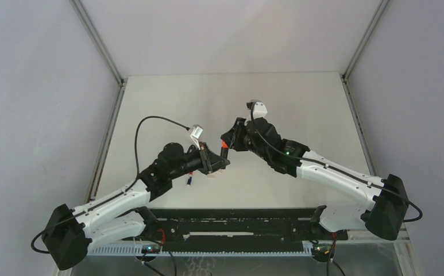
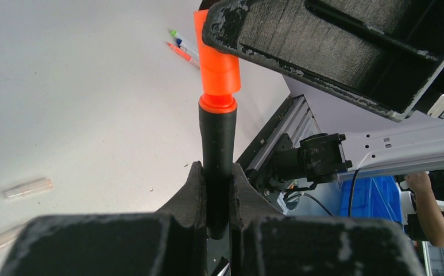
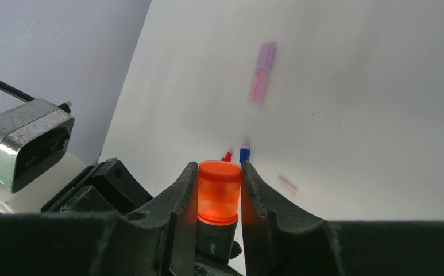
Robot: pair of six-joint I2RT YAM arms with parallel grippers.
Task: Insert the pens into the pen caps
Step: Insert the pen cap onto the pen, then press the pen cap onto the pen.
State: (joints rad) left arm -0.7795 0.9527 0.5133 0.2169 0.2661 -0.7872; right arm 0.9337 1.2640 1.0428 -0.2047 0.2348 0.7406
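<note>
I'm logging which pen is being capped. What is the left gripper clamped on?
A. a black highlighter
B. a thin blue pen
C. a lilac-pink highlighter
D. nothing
A: the left gripper pinches the black highlighter, its orange collar at the mouth of the orange cap held in the right gripper.

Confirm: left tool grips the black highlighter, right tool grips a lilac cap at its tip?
Not lilac: the right wrist view shows an orange cap in the right tool. The left tool does grip the black highlighter, cap at its tip.
</note>
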